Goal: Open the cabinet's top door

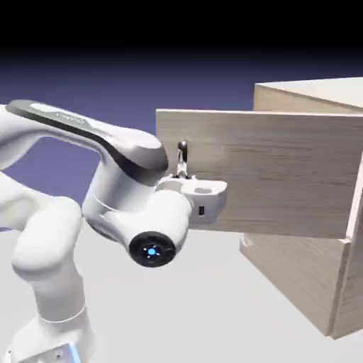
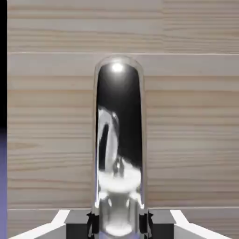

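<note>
The light-wood cabinet point(image 1: 306, 282) stands at the exterior view's right. Its top door point(image 1: 283, 170) is swung wide, its panel reaching out to the left of the cabinet body. A shiny metal loop handle point(image 1: 182, 152) sits near the door's free left edge. My gripper point(image 1: 186, 176) is right at that handle, shut on it. In the hand view the shiny handle point(image 2: 119, 140) rises large between my two grey fingertips point(image 2: 92, 223), with my gripper point(image 2: 119, 225) closed around its lower end. The door's wood point(image 2: 196, 116) fills the background.
My white arm point(image 1: 78, 213) bends up from the lower left and crosses in front of the door's left edge. The grey table surface point(image 1: 198, 312) lies below the door. A strip of blue-violet backdrop point(image 2: 3, 186) shows at the hand view's left edge.
</note>
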`<move>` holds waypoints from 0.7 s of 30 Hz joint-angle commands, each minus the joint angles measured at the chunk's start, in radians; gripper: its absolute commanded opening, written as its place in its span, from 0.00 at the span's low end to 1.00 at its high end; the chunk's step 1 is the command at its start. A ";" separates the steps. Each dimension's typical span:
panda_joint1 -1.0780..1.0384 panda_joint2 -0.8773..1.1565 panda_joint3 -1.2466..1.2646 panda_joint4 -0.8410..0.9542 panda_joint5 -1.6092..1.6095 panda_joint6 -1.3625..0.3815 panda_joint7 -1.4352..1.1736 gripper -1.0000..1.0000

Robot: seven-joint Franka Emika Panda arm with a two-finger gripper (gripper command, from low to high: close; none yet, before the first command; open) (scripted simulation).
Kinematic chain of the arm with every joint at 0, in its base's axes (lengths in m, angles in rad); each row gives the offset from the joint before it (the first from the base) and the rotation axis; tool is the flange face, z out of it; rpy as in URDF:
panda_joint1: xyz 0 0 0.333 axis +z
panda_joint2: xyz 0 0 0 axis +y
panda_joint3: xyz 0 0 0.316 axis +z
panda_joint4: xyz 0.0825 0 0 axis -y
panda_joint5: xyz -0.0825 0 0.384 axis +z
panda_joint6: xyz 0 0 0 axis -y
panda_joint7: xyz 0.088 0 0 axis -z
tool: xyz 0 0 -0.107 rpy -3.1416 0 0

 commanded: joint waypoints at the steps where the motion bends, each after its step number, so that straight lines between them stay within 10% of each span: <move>1: 0.020 0.035 -0.036 0.036 -0.026 -0.039 -0.012 0.00; 21: 0.615 0.563 -0.744 0.575 -0.200 -0.611 -0.284 0.00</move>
